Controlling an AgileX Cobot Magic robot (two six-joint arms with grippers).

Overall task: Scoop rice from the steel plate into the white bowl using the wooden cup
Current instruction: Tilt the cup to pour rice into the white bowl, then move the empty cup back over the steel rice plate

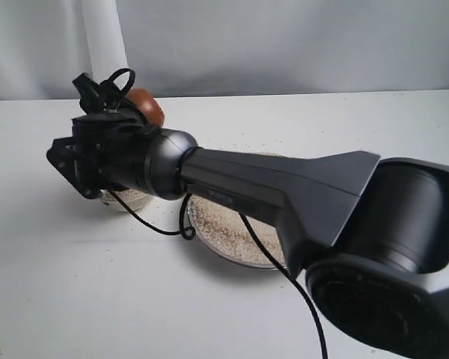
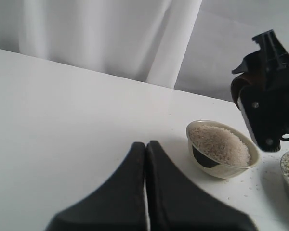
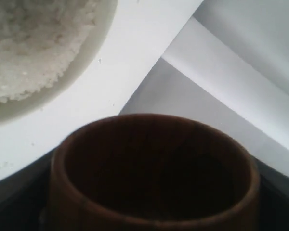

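One wooden cup (image 3: 154, 168), pinched by the right fingers (image 3: 14, 197), hangs near one white bowl (image 2: 216, 169) full of rice (image 2: 219, 143). One steel plate (image 1: 223, 257) beside it holds more rice. The left fingers (image 2: 130, 192) are pressed together.

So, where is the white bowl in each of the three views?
Exterior: white bowl left of centre, mostly hidden behind the right arm.
Left wrist: white bowl at picture's right, heaped with rice.
Right wrist: white bowl in picture's upper-left corner.
Shared landmark: wooden cup near it.

Place: robot lab test bench | Evidence: white table (image 1: 60, 284) — plain white curtain (image 2: 86, 33) as backdrop
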